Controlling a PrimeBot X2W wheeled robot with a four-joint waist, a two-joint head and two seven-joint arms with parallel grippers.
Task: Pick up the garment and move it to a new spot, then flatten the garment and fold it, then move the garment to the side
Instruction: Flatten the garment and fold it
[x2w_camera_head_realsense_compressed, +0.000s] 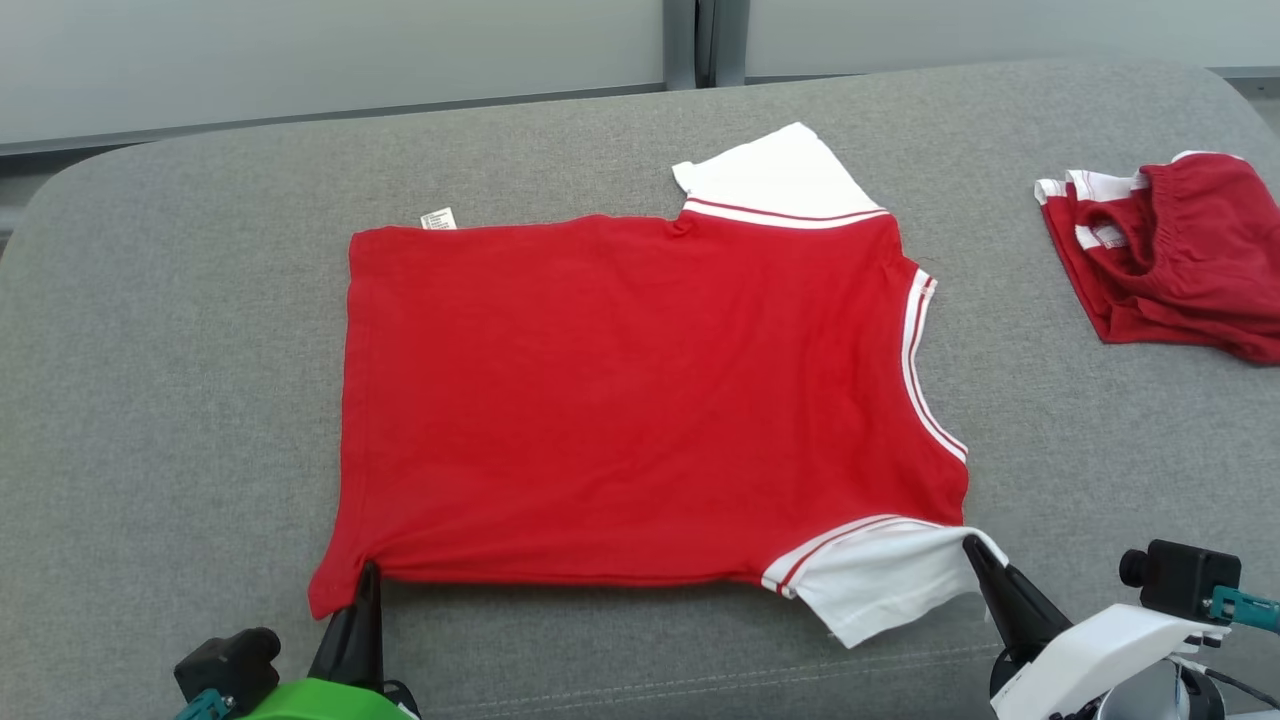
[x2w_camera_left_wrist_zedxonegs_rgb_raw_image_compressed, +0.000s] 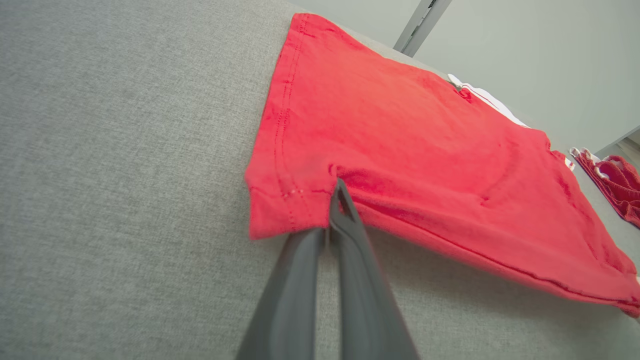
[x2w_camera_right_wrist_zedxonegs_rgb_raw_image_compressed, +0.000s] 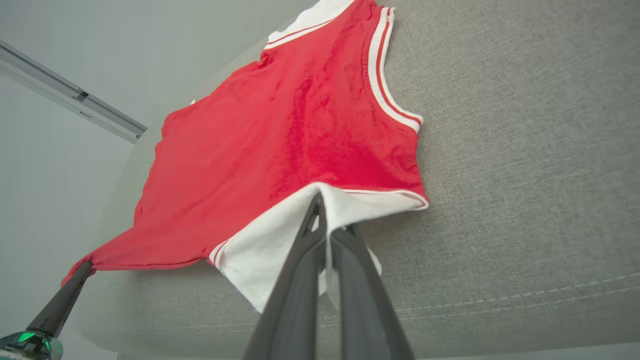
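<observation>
The red cotton T-shirt with white sleeves (x2w_camera_head_realsense_compressed: 640, 400) lies flat and unfolded mid-way across the grey upholstered tabletop (x2w_camera_head_realsense_compressed: 150, 350), with the left tool (x2w_camera_head_realsense_compressed: 368, 578) clamped on its near hem corner and the right tool (x2w_camera_head_realsense_compressed: 971, 549) on its near sleeve, so folding and moving aside appear left.

Grey upholstered bench (x2w_camera_head_realsense_compressed: 150, 350) and pale panel walls (x2w_camera_head_realsense_compressed: 300, 60) suggest a lab.

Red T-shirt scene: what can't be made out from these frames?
- Care label, head view: too small to read.
- Second red garment, head view: cut off by the right edge, crumpled.
- Red T-shirt underside, every view: hidden by its own top layer.
- Left gripper, left wrist view: tips buried in the hem fold, so the layers pinched are hidden.
</observation>
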